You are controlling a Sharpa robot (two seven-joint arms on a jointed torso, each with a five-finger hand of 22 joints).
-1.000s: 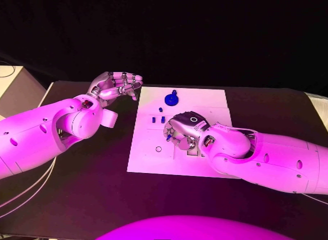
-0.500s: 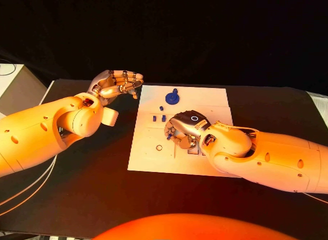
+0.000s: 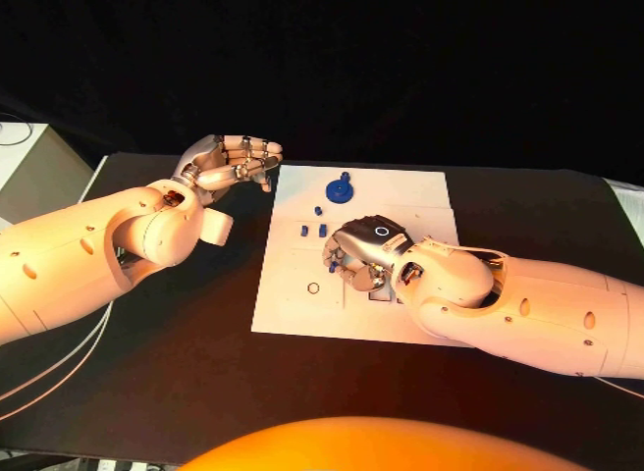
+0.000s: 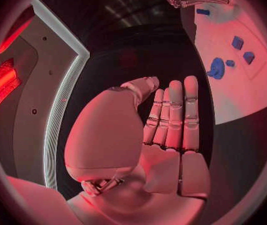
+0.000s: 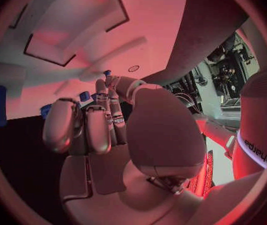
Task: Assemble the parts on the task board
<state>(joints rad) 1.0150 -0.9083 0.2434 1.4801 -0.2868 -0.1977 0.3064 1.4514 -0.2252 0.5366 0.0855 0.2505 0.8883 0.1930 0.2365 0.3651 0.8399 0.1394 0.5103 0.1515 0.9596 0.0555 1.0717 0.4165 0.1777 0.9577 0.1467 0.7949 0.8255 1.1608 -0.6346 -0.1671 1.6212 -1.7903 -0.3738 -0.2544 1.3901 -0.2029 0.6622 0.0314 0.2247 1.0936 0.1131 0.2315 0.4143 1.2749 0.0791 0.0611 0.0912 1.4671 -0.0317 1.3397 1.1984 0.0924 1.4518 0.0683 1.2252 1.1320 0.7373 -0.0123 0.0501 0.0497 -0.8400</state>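
Over the task board (image 3: 296,309), the right hand (image 3: 362,257) was curled, possibly pinching a blue part (image 3: 332,263) for seating; beside the board, the left hand (image 3: 235,165) was held empty, fingers loosely curled.

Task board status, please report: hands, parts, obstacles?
Left hand open, off the task board. Right hand over board centre, grip unclear. Blue round part lies far side. No obstacle seen.

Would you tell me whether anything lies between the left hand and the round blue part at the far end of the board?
Nothing visible: only bare board separates the left hand from the round blue part.
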